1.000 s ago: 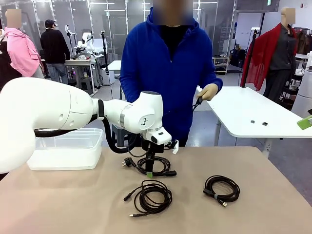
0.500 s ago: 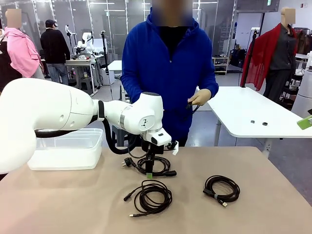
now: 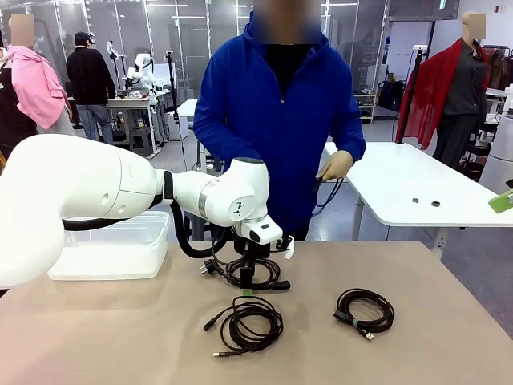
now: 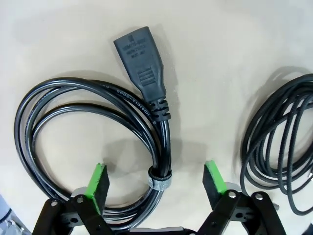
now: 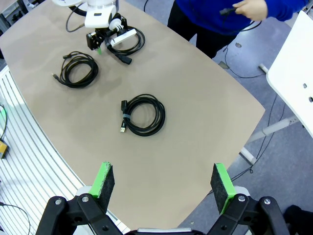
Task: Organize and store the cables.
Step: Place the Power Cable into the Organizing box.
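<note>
Left gripper (image 4: 155,169) straddling strapped section of thick black coiled power cord (image 4: 164,142), lower centre of frame. Green pads (image 4: 98,178) standing apart, not touching cord.
Thin black coil (image 3: 275,325) lying toward lower edge. Third coil (image 3: 385,313) lying lower right, tan tabletop (image 3: 120,337) lying bare around both.
Right gripper (image 5: 161,183) hovering high, gaping wide, holding nothing.

The tan desk (image 3: 449,353) carries three coils of black cable: the far coil (image 3: 272,277) mid-desk, the near coil (image 3: 232,321) just in front of it, and the right coil (image 3: 377,321) well apart. A clear tub (image 3: 108,249) sits at the far left.
</note>
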`<control>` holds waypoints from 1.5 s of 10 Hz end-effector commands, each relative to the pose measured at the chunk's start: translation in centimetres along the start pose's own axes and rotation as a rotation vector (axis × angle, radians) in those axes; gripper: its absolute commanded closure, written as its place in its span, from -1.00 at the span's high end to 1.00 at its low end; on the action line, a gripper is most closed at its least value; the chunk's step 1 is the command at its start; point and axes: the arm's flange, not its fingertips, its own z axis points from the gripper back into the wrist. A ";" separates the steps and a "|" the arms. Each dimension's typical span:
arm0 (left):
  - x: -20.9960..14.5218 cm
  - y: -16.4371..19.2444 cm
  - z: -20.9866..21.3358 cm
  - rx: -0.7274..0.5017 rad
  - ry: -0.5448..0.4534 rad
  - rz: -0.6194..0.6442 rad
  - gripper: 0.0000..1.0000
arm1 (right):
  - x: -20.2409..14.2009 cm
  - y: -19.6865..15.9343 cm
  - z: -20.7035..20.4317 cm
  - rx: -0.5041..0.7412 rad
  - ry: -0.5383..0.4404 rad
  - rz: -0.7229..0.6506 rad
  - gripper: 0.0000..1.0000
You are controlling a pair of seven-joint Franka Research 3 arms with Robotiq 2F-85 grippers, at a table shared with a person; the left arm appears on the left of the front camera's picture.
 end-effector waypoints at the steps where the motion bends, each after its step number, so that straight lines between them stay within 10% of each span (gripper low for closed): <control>1: 0.0 0.1 0.1 0.009 -0.024 0.007 -0.18 | -0.1 -0.1 0.0 0.004 -0.003 0.004 1.00; 2: -0.2 0.0 0.2 0.014 -0.021 0.010 -0.80 | -0.1 -0.1 0.0 0.004 -0.003 0.004 1.00; 3: -0.2 0.1 0.2 0.011 -0.015 0.007 -1.00 | -0.1 -0.1 0.0 0.004 -0.003 0.004 1.00; 12: -0.1 -0.4 2.3 0.010 -0.066 -0.007 -1.00 | -0.1 -0.1 0.0 0.004 -0.003 0.004 1.00; 15: -0.6 -2.0 11.1 0.056 -0.056 -0.053 -1.00 | -0.1 -0.1 0.0 0.004 -0.003 0.004 1.00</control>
